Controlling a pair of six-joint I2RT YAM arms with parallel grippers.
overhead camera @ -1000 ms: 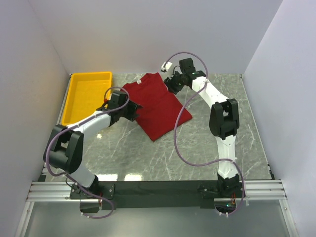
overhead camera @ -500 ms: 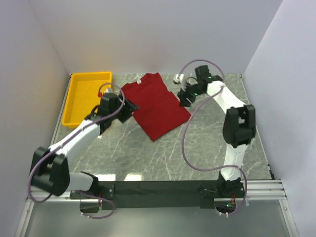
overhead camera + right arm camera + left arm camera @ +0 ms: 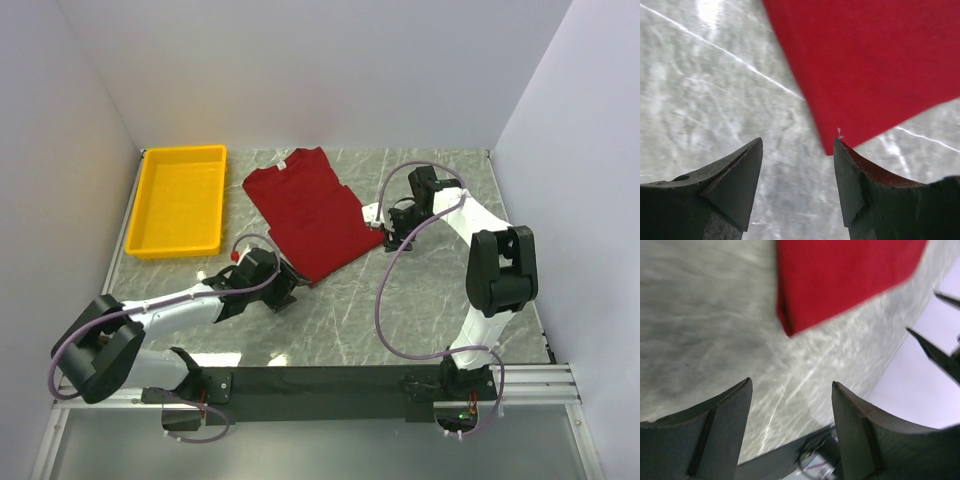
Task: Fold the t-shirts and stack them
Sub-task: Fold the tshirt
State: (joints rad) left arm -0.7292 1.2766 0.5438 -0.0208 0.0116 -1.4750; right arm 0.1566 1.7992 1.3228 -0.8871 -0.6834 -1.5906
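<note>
Left gripper [image 3: 791, 385]: fingers parted, nothing held; a corner of the red t-shirt [image 3: 840, 275] is framed just ahead. Right gripper [image 3: 798, 141]: likewise parted, another corner ahead, presumably for gripping.

The left arm [image 3: 170, 303] and the right arm [image 3: 467, 335] have smooth white links joined by bulky black joint housings. A thin lilac cable [image 3: 380, 300] runs in loose loops along each one. Their black bases share a black bar [image 3: 320, 382] backed by a ribbed silver rail [image 3: 540, 385], and a small green light [image 3: 461, 414] glows under the right base. The left gripper [image 3: 791, 382] has dark grey, wedge-shaped fingers [image 3: 725, 430] tapering to blunt points. The right gripper [image 3: 798, 141] has the same, with a small round hole [image 3: 681, 177] in one.
</note>
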